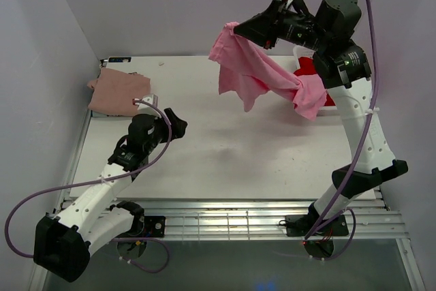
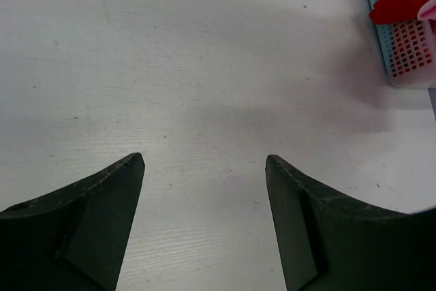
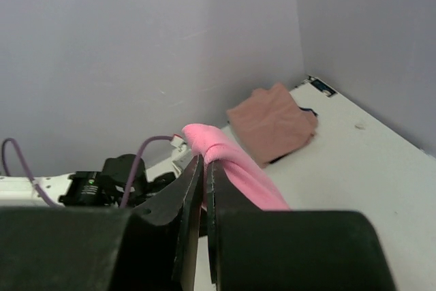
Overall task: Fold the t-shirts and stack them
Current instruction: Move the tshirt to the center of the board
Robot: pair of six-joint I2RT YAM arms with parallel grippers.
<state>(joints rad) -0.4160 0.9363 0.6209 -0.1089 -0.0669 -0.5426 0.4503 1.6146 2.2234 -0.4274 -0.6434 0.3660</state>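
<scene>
Left wrist, not right wrist, shows basket (image 2: 409, 52); L end effector (image 2: 204, 161) wide, R end effector (image 3: 204, 165) clamps pink tee (image 3: 238, 170).

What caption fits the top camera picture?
Right gripper holds a bright pink t-shirt high above the table; left gripper open and empty.

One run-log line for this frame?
right gripper: shut on bright pink cloth t-shirt, aloft | left gripper: open, empty, over table | dusty rose folded t-shirt: far-left corner

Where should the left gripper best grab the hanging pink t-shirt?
Probably its loose lower corner, coming from the left. The pink t-shirt hangs from the right gripper, pinched at the top, and that corner dangles free toward the open left gripper.
</scene>
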